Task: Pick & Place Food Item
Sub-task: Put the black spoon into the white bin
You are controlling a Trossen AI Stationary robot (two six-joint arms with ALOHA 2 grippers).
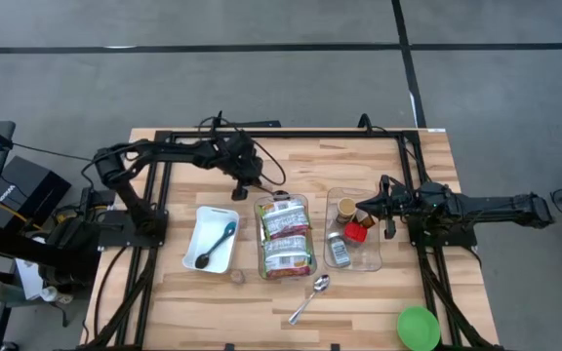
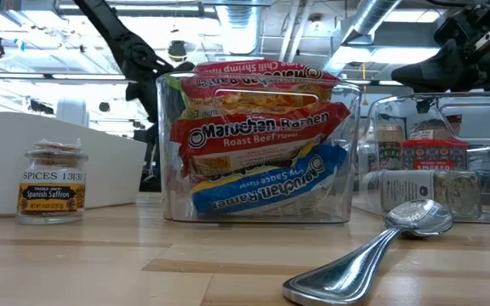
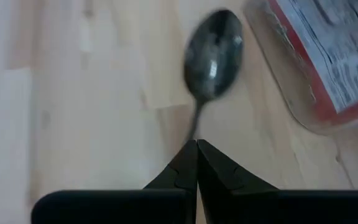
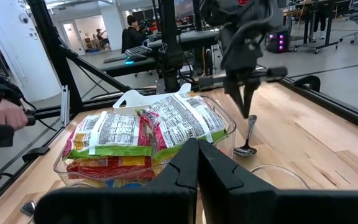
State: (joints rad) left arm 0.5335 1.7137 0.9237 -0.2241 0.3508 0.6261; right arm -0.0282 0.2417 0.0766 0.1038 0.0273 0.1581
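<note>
high view, looking down on a wooden table [image 1: 174, 292] in the middle of the frame.

i count three spoons. my left pincer [image 1: 245, 183], upper centre, is clenched on the handle of the first spoon [image 3: 213, 53]; its bowl touches the wood just beside the clear bin. a dark spoon [image 1: 218, 242] lies in the one white tray [image 1: 203, 222], left of centre. a silver spoon [image 1: 310, 297] lies loose near the table's lower edge.

there are two clear bins. the middle bin [image 1: 283, 201] holds the noodle packets [image 1: 284, 237], three as the low view shows them stacked. the right bin [image 1: 371, 255] holds at least three jars. my right pincer [image 1: 364, 207] hangs over that bin, clenched on nothing.

one small spice jar [image 1: 237, 277] stands alone below the tray. one green bowl [image 1: 418, 327] sits at the table's lower right corner.

bare wood lies open at lower left, along the top edge, and in the lower strip between the silver spoon and the bowl.
</note>
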